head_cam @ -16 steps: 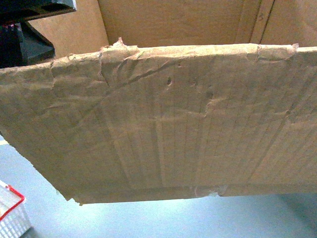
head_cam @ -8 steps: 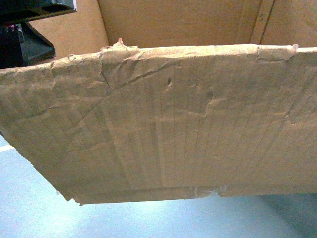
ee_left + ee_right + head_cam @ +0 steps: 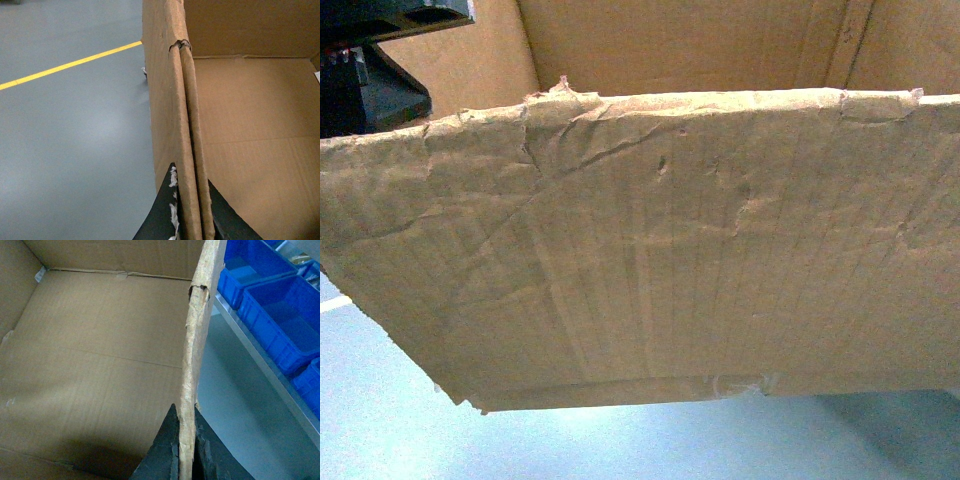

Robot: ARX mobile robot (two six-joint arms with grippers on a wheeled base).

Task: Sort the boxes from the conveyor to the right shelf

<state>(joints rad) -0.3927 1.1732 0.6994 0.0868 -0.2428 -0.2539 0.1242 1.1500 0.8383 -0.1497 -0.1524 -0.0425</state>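
While carrying carton (image 3: 650, 250) toward shelf, hold both walls level: left gripper (image 3: 187, 215) and right gripper (image 3: 185, 450) pinched on opposite walls.

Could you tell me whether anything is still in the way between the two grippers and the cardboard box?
Nothing visible is. The left gripper is shut on the cardboard box, its wall running between the dark fingers. The right gripper is shut on the opposite wall in the same way. Blue crates sit on a rack beside that right wall.
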